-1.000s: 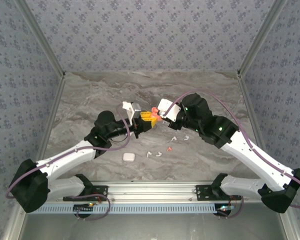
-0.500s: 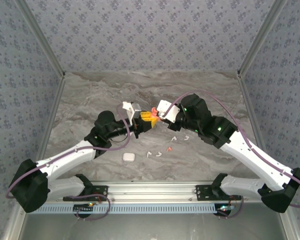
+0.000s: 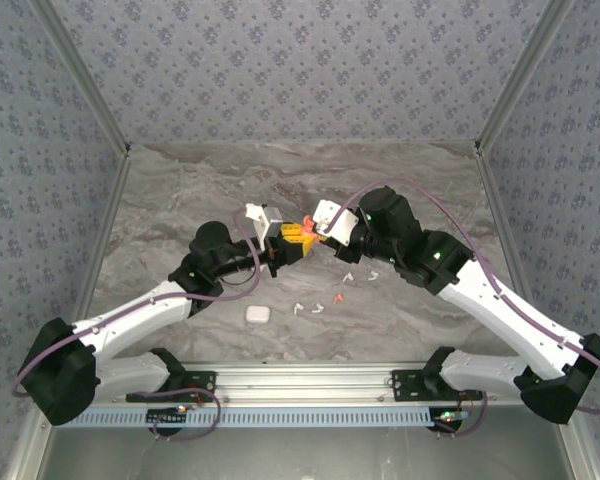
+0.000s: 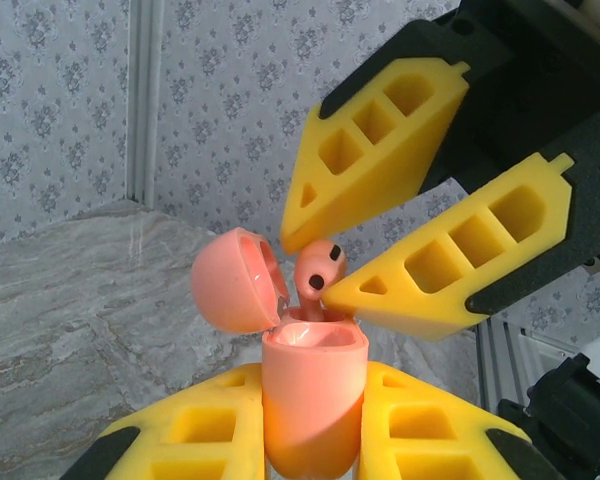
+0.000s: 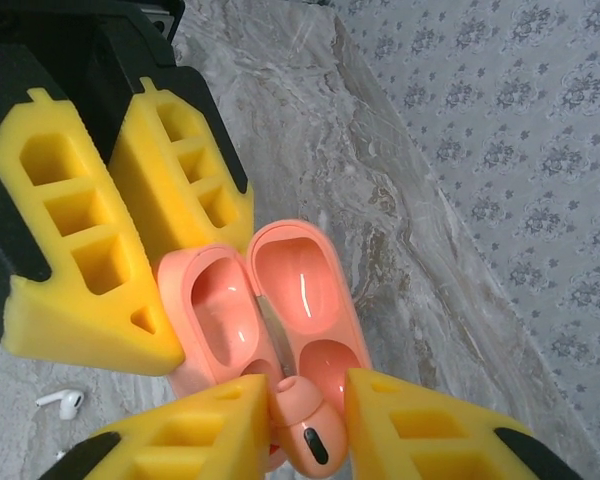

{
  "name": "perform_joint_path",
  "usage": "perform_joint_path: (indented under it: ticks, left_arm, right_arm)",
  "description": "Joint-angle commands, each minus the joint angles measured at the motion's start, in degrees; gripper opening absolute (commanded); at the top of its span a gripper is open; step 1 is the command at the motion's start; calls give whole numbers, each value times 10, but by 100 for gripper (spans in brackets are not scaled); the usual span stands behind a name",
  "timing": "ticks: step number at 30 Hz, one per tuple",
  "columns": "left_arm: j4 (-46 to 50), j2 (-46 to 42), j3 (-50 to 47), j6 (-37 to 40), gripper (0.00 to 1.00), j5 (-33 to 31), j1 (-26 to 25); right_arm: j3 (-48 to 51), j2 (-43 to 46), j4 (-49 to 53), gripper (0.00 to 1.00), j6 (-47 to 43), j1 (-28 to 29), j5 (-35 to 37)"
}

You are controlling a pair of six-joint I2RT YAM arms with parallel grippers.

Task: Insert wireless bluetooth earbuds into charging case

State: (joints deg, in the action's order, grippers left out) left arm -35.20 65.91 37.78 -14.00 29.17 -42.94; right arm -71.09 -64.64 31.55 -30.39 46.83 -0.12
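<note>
From the top external camera, two tools meet above the grey marble-patterned surface [image 3: 180, 190]. The left tool [image 3: 283, 248] is clamped on one salmon-pink rounded plastic charging case [image 3: 308, 222], and the right tool [image 3: 321, 232] is just beside that case. On the arm-base side of the salmon-pink case lie four white stemmed plastic earbuds [image 3: 348, 277], one orange-red earbud [image 3: 340, 298] and one white rounded-square case [image 3: 258, 313].

In the left wrist view, the salmon-pink case [image 4: 315, 400] stands upright between the left tool's yellow fingers [image 4: 210, 425], with its lid [image 4: 235, 282] hinged open. One glossy salmon-pink earbud [image 4: 320, 272] sits at the case's mouth. Its bulb is up, its stem points down into the well, and its long axis is in line with the case's. The right tool opens around the bulb, both fingertips touching it.

In the right wrist view, the bud shows a dark oval spot. One white earbud lies on the surface well apart from the case.
</note>
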Motion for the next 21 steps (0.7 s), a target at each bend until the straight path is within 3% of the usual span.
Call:
perform_joint_path:
  ticks: [1,11,15,21]
  left_arm:
    - [-46,-3,8,3,0,3,-5]
    - [-85,-3,-8,0,0,-16,-6]
    - [-90,-7,-11,4,0,-31,-6]
    - [-95,-42,-34,35,0,-91,-6]
  right_arm:
    - [-28,-6,26,34,27,-6,-67]
    - [-107,6,34,65,142,-105,-262]
    - [-100,18,14,73,194,-144,-285]
    - [-21,48,7,75,254,-179,-231]
